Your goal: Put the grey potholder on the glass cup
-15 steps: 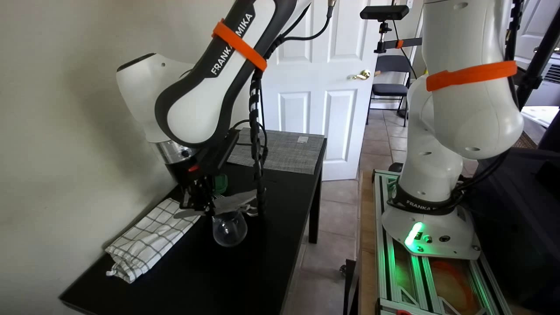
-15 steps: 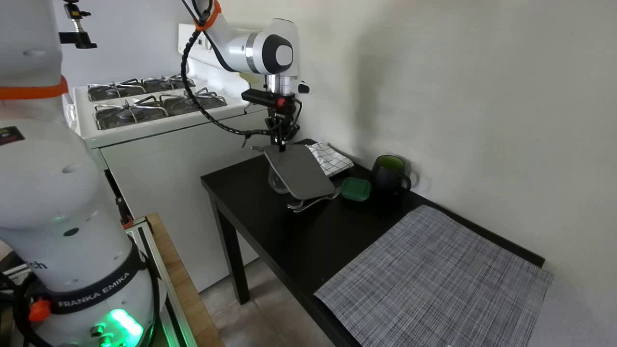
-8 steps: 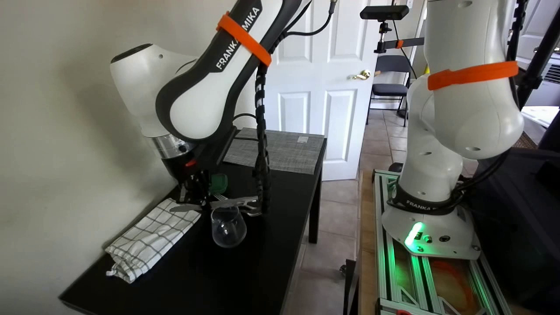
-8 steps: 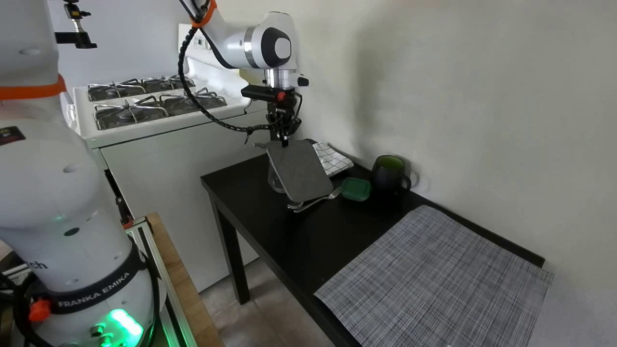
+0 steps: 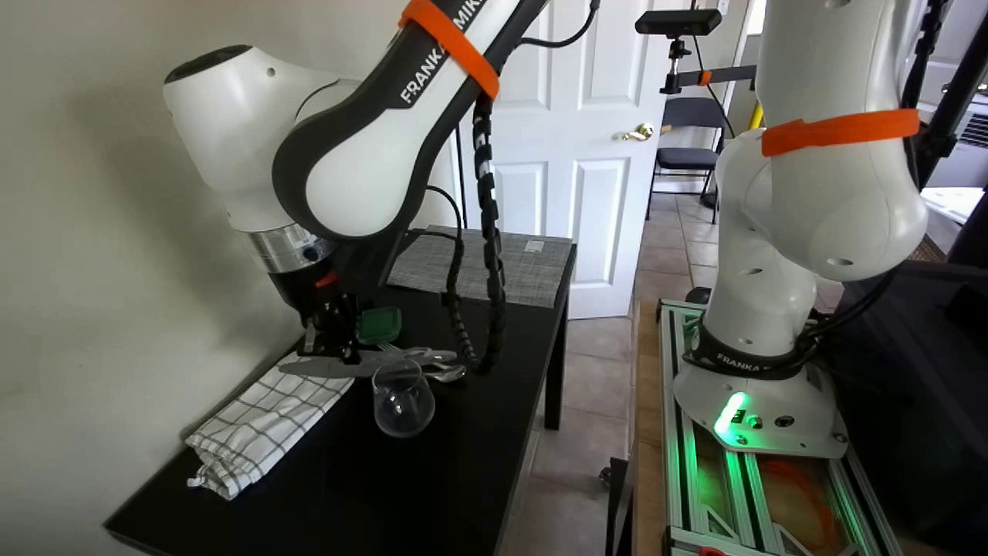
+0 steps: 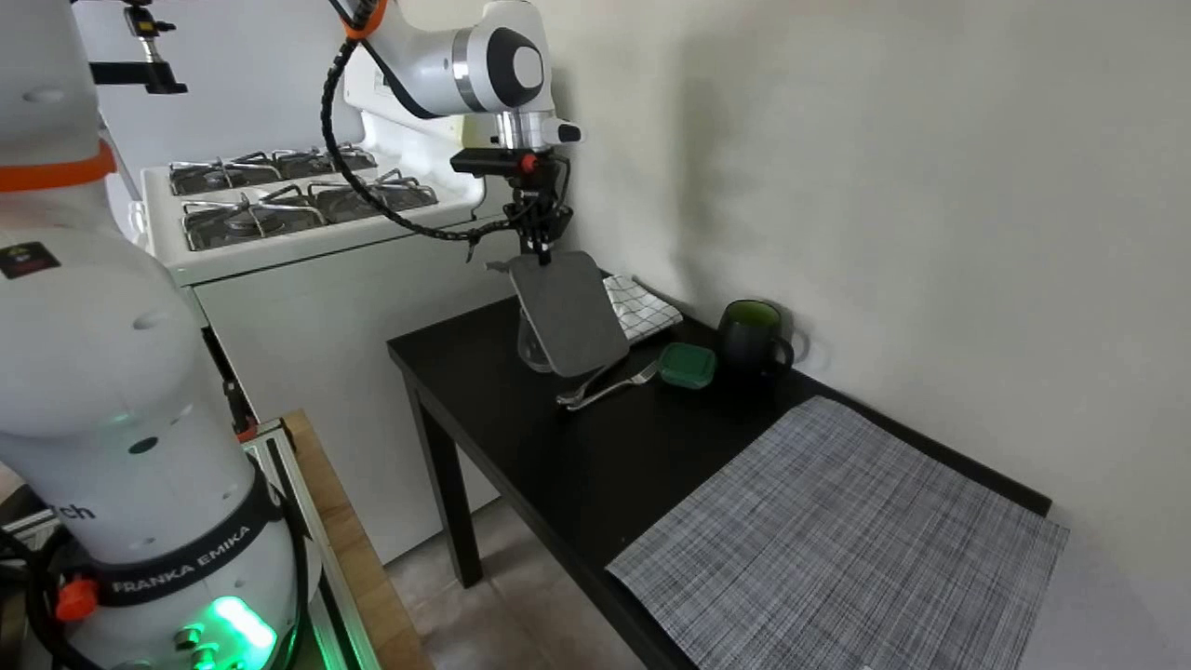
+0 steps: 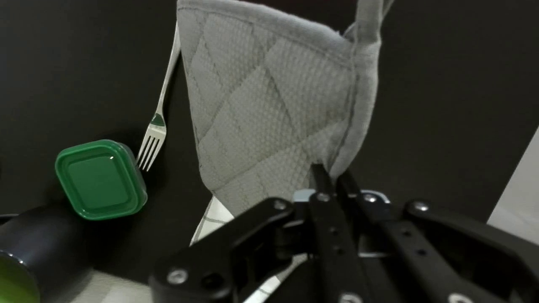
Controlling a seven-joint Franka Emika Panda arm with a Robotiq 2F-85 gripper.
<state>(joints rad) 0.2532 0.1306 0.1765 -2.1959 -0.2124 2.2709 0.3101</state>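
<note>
Robotiq gripper (image 7: 332,172) clenched on 1 edge of a grey quilted potholder (image 7: 269,105), which slants downward from it, near an upright clear stemless glass cup (image 5: 404,409) on a black table (image 5: 347,494).

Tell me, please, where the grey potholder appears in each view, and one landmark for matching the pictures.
In an exterior view: the potholder is left of centre, nearly edge-on.
In an exterior view: the potholder is near the centre, face showing.
In the wrist view: the potholder is upper middle, pinched by the hand.
Shared landmark: the green-lidded container, visible in all three.
</note>
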